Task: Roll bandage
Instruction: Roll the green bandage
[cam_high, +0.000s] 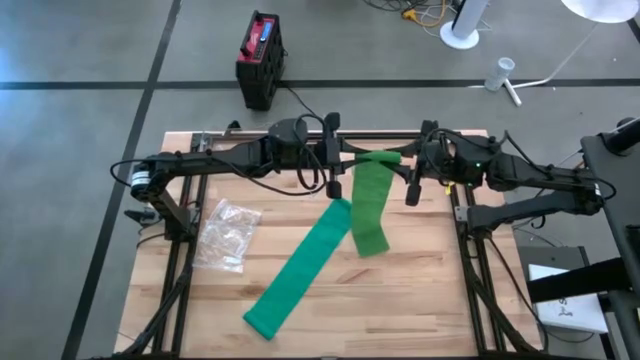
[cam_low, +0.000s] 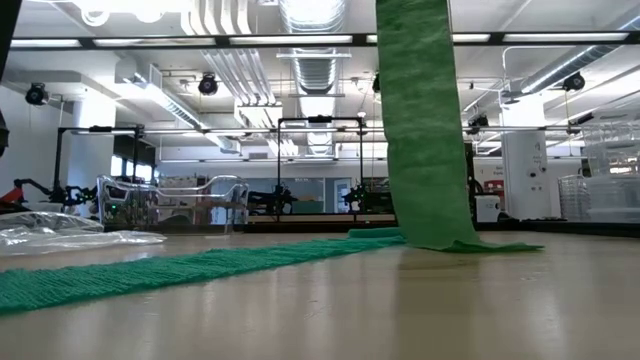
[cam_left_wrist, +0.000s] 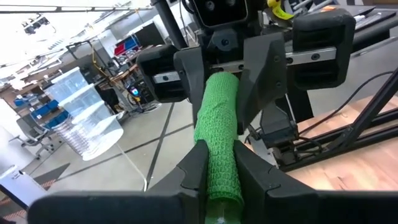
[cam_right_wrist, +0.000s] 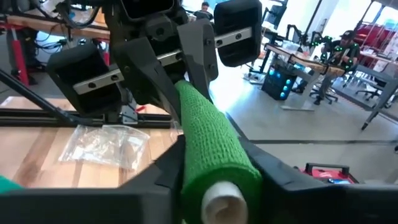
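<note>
A green bandage roll (cam_high: 378, 157) hangs level, high over the far middle of the wooden table (cam_high: 420, 300), between my two grippers. My left gripper (cam_left_wrist: 219, 152) is shut on one end and my right gripper (cam_right_wrist: 208, 134) on the other, the two facing each other. From the roll an unrolled length (cam_low: 425, 120) hangs straight down and bends on the table (cam_low: 440, 240). A separate teal strip (cam_high: 300, 265) lies flat, running toward the near left. My left gripper pinches the roll's left end (cam_left_wrist: 217, 180) between its two fingers, coming level from the table's left and lying along the roll. The roll is lifted clear. My right gripper pinches the roll's right end, beside the white core (cam_right_wrist: 224, 202), between its two fingers (cam_right_wrist: 165, 165). It comes level from the table's right, along the roll, which stays level and clear of the table.
A crumpled clear plastic bag (cam_high: 228, 235) lies on the table's left part, beside the flat strip. A black and red box (cam_high: 260, 60) stands on the floor beyond the far edge. Bare wood shows at the near right.
</note>
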